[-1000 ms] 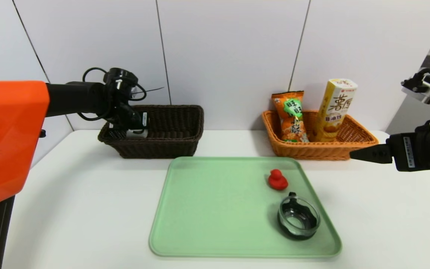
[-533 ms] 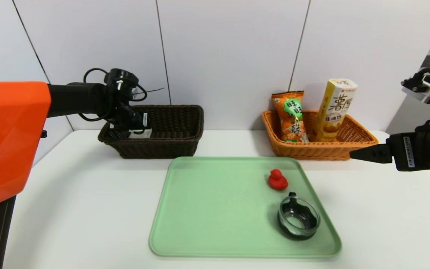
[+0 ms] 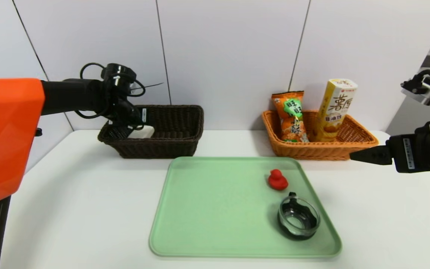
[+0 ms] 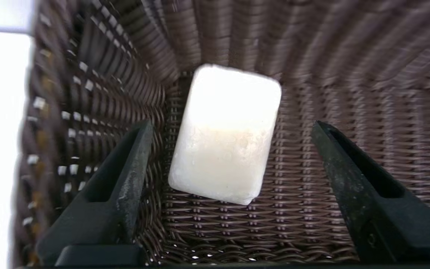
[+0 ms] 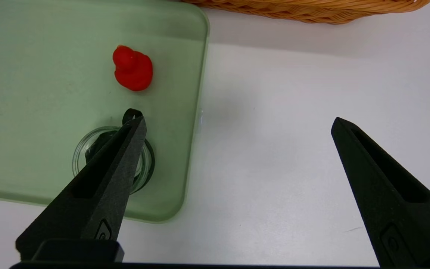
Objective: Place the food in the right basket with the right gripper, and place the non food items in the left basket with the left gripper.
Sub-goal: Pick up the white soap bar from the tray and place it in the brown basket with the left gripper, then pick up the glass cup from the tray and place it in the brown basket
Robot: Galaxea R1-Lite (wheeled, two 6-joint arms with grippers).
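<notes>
Basket walls [image 4: 99, 86] beside open fingers [image 4: 125, 179]

Light was bright and even. The green tray [image 3: 215, 209] cast only a thin soft shadow on the white table [image 3: 69, 209]. Inside the dark basket [image 4: 349, 74] the weave was motion-blurred, and the white block [image 4: 224, 134] there was overexposed along its far half.

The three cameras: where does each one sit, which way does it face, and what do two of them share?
Head view: from the robot's head, forward and down at the tray and both baskets; both arms show.
Left wrist view: on the left arm, down into the brown basket at a white block; the open left gripper shows.
Right wrist view: on the right arm, down at the table; the open right gripper shows.
Head and right wrist views share the red duck.
</notes>
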